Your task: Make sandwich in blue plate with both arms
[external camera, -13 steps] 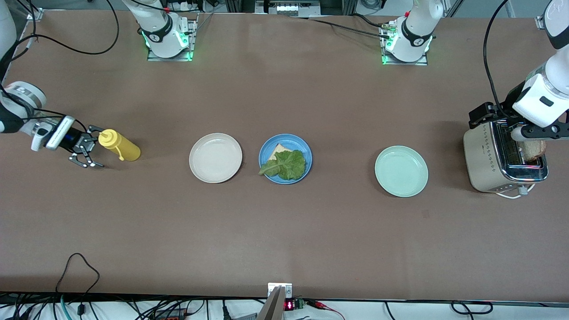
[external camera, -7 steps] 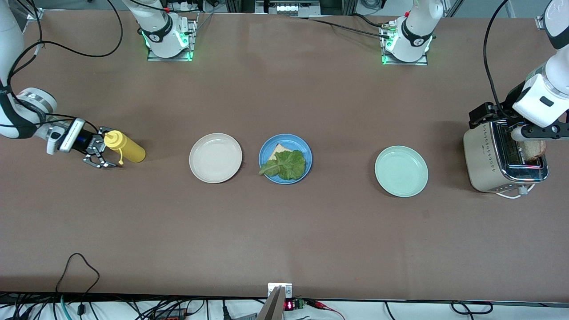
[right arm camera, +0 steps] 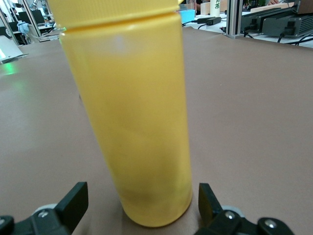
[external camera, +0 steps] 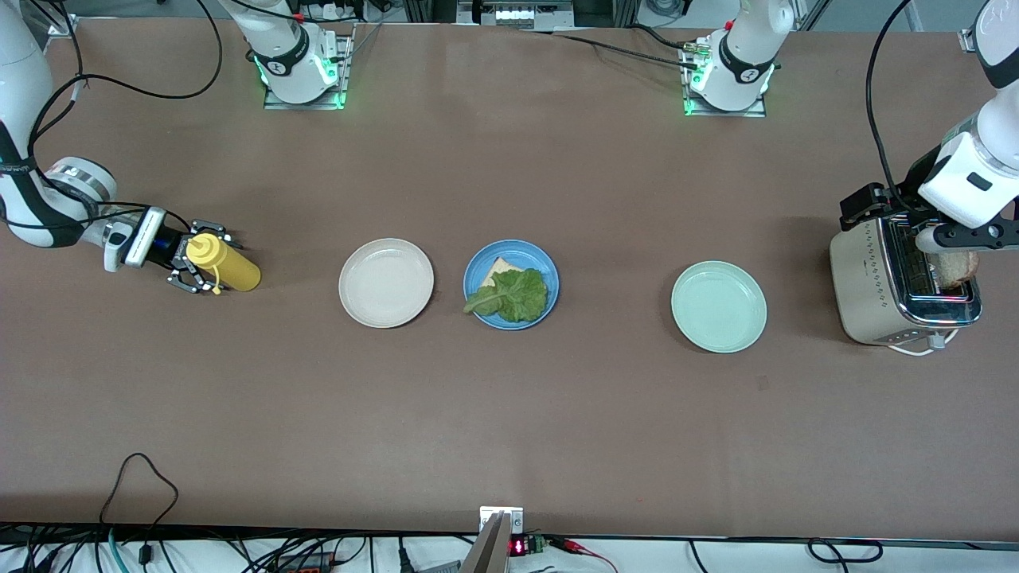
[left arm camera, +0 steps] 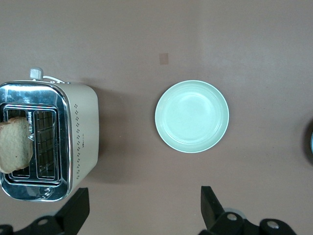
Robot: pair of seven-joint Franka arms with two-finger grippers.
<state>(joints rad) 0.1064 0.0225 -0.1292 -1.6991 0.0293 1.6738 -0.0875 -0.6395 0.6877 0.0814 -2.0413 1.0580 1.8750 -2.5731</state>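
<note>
The blue plate [external camera: 549, 274] holds one bread slice [external camera: 497, 269] with a green lettuce leaf [external camera: 513, 294] on top. Another bread slice [external camera: 955, 267] [left arm camera: 17, 144] stands in a slot of the toaster [external camera: 876, 278] [left arm camera: 80, 132]. My left gripper [external camera: 959, 236] [left arm camera: 144, 210] hangs open over the toaster and holds nothing. My right gripper [external camera: 199, 259] [right arm camera: 142, 205] is low at the right arm's end of the table. It is open, with a finger on each side of an upright yellow squeeze bottle [external camera: 227, 267] [right arm camera: 132, 122], and neither finger is pressed on it.
A cream-white plate [external camera: 386, 282] lies beside the blue plate toward the right arm's end. A pale mint-green plate [external camera: 719, 306] [left arm camera: 191, 116] lies between the blue plate and the toaster. Cables run along the table's edges.
My right gripper has moved toward the plates until its open fingers straddle the yellow bottle, which shifted slightly the same way. The left arm has not moved.
</note>
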